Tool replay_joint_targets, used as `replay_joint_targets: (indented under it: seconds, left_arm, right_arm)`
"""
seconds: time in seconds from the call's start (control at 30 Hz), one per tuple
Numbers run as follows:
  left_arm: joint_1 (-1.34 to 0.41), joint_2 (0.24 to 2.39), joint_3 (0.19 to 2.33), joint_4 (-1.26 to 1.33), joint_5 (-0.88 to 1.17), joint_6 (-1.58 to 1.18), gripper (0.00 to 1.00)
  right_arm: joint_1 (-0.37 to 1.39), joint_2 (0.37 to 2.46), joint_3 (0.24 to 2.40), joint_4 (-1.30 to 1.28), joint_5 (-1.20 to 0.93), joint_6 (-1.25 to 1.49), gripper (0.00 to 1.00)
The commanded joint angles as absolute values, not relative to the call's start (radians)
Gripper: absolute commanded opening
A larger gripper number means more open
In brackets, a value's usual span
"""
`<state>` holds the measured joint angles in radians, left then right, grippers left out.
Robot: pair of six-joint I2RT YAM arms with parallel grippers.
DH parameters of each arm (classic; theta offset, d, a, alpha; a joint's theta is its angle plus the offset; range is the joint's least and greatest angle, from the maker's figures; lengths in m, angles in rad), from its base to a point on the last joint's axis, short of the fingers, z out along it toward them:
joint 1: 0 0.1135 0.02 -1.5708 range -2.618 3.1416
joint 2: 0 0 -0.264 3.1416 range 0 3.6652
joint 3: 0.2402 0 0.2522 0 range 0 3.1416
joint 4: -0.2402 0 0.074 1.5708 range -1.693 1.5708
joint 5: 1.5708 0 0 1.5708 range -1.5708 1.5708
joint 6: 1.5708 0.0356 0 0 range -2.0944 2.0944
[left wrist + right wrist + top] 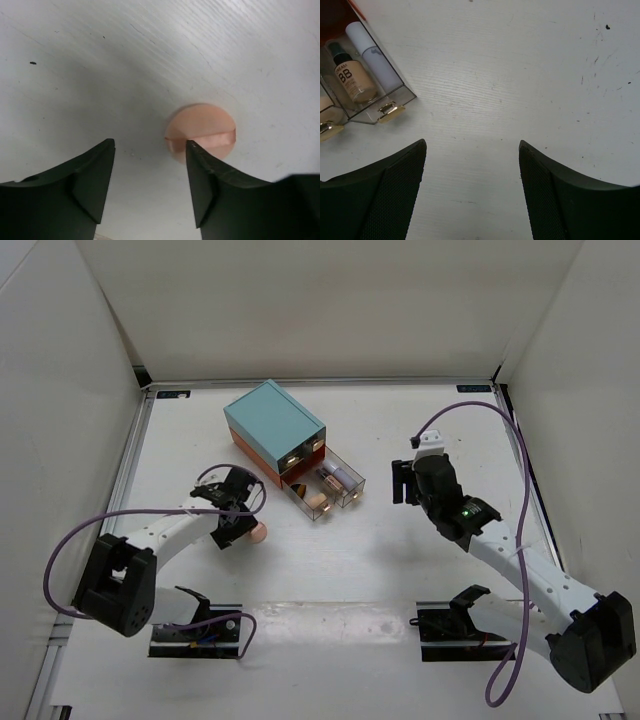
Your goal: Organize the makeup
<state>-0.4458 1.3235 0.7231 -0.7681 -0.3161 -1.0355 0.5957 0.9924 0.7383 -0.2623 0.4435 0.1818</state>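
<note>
Reaching arm, top view: the left gripper [238, 528] stands just beside the peach round puff [259, 532], which lies on the table [400, 570] to the gripper's right.
Far arm, top view: the right gripper [405, 483] is well apart from the puff, beyond the open drawers [325, 490] of the teal box [272, 422].
Nearer arm: the left, clearly.
Left claw, left wrist view: the left gripper [150, 145] has its jaws apart, with the puff's left edge and bare table between them.
Puff offset, left wrist view: the peach round puff [200, 122] lies flat, partly in the gap, on the right-hand finger's side. That finger [210, 185] overlaps the puff's near rim at its tip, but whether it is touching cannot be told.
Puff axis: round, so it has none; its satin strap [212, 139] runs roughly across the view.
Judged need: a sideways shift to bring the disc fully between the fingers.
Right claw, right wrist view: the right gripper [472, 145] has its jaws apart and holds nothing.
Drawer, right wrist view: at upper left, the foundation bottle [350, 80] and white tube [372, 55] lie side by side in a clear drawer [395, 102].
</note>
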Motion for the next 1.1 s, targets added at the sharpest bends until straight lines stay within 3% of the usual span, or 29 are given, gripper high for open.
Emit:
replay_joint_targets:
  seconds: [0.0, 0.3, 0.37, 0.4, 0.47, 0.77, 1.07]
  left_arm:
    - [-0.428, 1.319, 0.707, -0.697, -0.304, -1.043, 0.66]
    - [-0.482, 1.411, 0.702, -0.607, -0.270, -1.026, 0.58]
    - [-0.483, 1.442, 0.724, -0.620, -0.275, -1.031, 0.43]
    - [-0.486, 1.440, 0.733, -0.626, -0.276, -1.026, 0.25]
    - [-0.495, 1.436, 0.761, -0.644, -0.284, -1.016, 0.09]
    - [-0.623, 1.344, 0.933, -0.675, -0.408, -0.942, 0.09]
    - [-0.730, 1.503, 1.141, -0.601, -0.449, -0.899, 0.09]
  right_arm:
    - [0.588, 0.970, 0.759, -0.255, 0.457, 0.196, 0.77]
    - [0.589, 0.963, 0.753, -0.282, 0.479, 0.196, 0.78]
    - [0.597, 0.957, 0.752, -0.288, 0.483, 0.196, 0.77]
    - [0.595, 0.954, 0.750, -0.288, 0.497, 0.196, 0.77]
    - [0.595, 0.945, 0.747, -0.294, 0.503, 0.193, 0.78]
    - [0.589, 0.911, 0.712, -0.288, 0.545, 0.196, 0.78]
    - [0.589, 0.917, 0.699, -0.261, 0.552, 0.196, 0.78]
